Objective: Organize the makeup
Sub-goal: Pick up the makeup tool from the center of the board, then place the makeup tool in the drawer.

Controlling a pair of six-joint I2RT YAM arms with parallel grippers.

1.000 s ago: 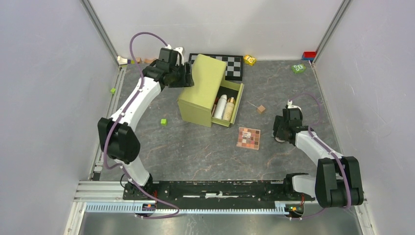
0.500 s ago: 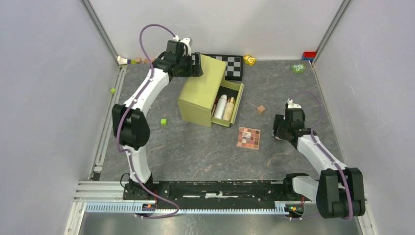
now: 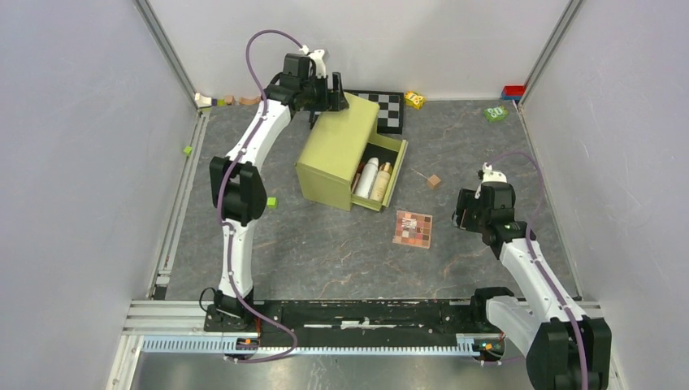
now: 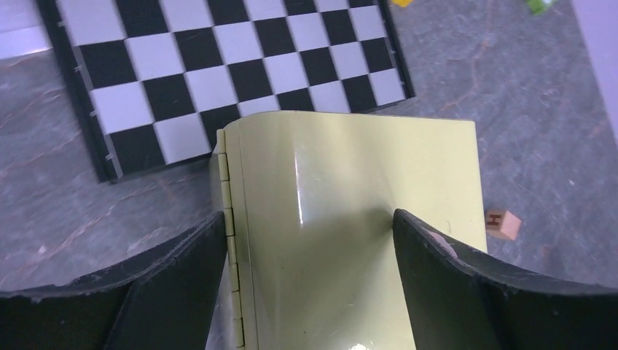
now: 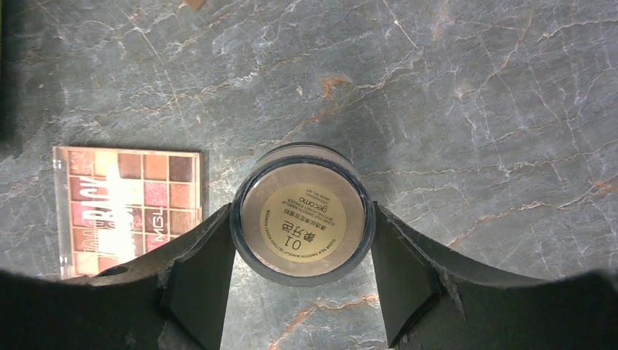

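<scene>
An olive-green box (image 3: 335, 146) stands mid-table with its lid shut. Its open tray holds a white bottle (image 3: 366, 177) and a beige gold-capped bottle (image 3: 380, 180). My left gripper (image 3: 322, 107) is open, its fingers either side of the lid's hinged back edge (image 4: 350, 211), empty. My right gripper (image 3: 478, 213) is shut on a round peach compact (image 5: 303, 214), seen label-up between the fingers (image 5: 200, 270). The square pink-brown eyeshadow palette (image 3: 413, 229) lies flat on the table left of the right gripper; it also shows in the right wrist view (image 5: 127, 204).
A black-and-white chequered board (image 3: 388, 110) lies behind the box, also in the left wrist view (image 4: 218, 65). A wooden cube (image 3: 434, 180) sits right of the box. Small green cubes (image 3: 271, 201) lie at the left. Coloured blocks (image 3: 496, 114) sit along the back wall.
My left arm has swung right and back, from the box's left side to over the lid's back edge. My right gripper has risen slightly with the compact.
</scene>
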